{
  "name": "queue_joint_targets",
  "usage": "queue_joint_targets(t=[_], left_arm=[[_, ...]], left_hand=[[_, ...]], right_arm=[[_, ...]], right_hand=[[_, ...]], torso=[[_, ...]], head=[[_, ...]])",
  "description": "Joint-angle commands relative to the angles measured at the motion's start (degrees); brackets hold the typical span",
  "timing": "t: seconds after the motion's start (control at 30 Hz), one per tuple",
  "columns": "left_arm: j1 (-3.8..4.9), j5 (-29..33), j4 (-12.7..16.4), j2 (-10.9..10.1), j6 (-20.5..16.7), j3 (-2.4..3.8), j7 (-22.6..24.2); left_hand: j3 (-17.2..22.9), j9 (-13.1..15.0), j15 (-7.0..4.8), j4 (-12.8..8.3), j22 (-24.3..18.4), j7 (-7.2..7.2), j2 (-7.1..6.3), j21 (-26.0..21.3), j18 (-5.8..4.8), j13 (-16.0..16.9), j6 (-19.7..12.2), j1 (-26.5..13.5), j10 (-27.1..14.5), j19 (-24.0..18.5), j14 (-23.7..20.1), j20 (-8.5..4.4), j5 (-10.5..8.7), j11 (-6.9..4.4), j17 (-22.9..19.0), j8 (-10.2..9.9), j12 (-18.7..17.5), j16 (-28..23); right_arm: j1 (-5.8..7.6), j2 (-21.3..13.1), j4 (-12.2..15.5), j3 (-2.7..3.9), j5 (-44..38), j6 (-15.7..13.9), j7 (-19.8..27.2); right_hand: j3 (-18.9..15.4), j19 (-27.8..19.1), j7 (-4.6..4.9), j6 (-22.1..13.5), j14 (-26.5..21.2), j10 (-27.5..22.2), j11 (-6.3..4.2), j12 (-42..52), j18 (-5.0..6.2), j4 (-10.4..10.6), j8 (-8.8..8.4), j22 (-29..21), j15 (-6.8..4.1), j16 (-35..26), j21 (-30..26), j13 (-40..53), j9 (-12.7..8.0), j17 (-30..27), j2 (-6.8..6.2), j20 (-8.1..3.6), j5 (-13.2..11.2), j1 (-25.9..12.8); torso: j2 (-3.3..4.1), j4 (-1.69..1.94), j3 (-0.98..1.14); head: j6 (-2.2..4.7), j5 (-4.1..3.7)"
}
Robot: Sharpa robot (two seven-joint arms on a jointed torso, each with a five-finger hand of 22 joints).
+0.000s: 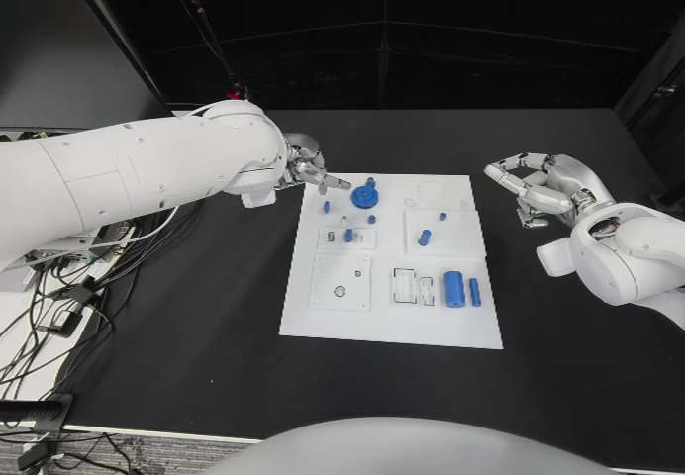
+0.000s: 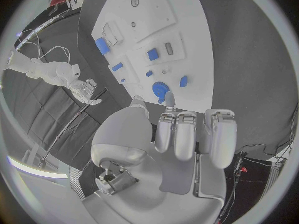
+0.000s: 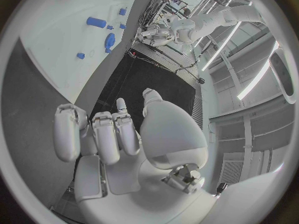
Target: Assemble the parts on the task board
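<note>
One white task board (image 1: 394, 317) is lying in the middle of the black table (image 1: 214, 336), carrying about eight blue parts: a round blue disc (image 1: 365, 197) with a peg near the board's far left corner, several small pegs around the centre, and a large blue cylinder (image 1: 454, 288) beside a slimmer one (image 1: 474, 291) toward the near right edge. The left hand (image 1: 307, 172) is hovering at the far left corner, fingers apart and holding nothing, fingertips just beside the disc. The right hand (image 1: 539, 188) is waiting off the board's right edge, fingers loosely curled, empty, with bare tabletop between.
</note>
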Motion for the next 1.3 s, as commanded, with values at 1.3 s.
queue_joint_targets(t=[1.3], left_arm=[[-4.41, -1.6, -21.0, 11.5, 8.6, 0.04, 3.2]], left_hand=[[-1.9, -3.6, -0.1, 0.1, 15.1, 0.27, 2.2, 0.2, -0.81, 15.1, 2.7, -1.7, 6.0, 6.0, 5.9, 0.06, -2.51, -0.11, 15.1, -3.1, -0.3, 0.0]], right_arm=[[0.06, 0.8, -0.3, 0.03, 0.0, 0.2, 0.6]], right_hand=[[-0.3, -0.1, 3.8, -0.4, 5.9, 6.1, 0.51, 0.1, 0.93, 0.0, 0.28, 11.5, 0.44, 0.1, -0.1, 15.1, -0.1, 15.1, 0.72, 0.24, 0.1, 0.0]], torso=[[-0.05, 0.1, -0.02]], head=[[1.11, 0.53]])
